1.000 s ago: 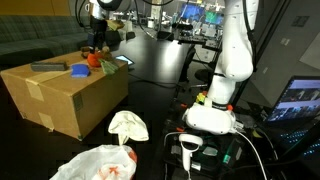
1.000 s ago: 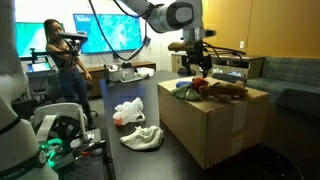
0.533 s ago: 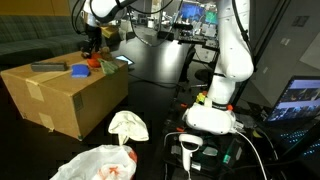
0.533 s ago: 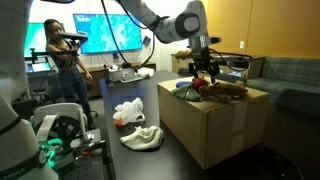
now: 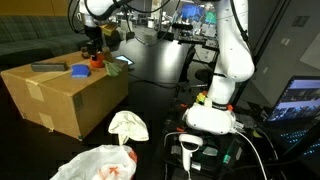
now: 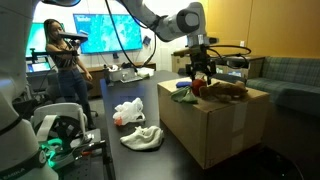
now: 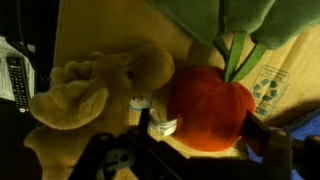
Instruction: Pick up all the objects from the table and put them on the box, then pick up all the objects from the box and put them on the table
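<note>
Holds tool [image 6: 200,77] open, jaws spread, low over box [image 6: 215,130] top. Finds small orange-red item [image 7: 208,105] directly beneath, between jaws, resting on box, just beside brown lump [image 7: 100,85]. Likely needs straight descent only.

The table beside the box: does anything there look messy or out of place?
Only mildly: a cream-white cloth and a white plastic bag with red print lie crumpled on the black table, apart from each other, beside the cardboard box. Nothing looks spilled or broken.
</note>
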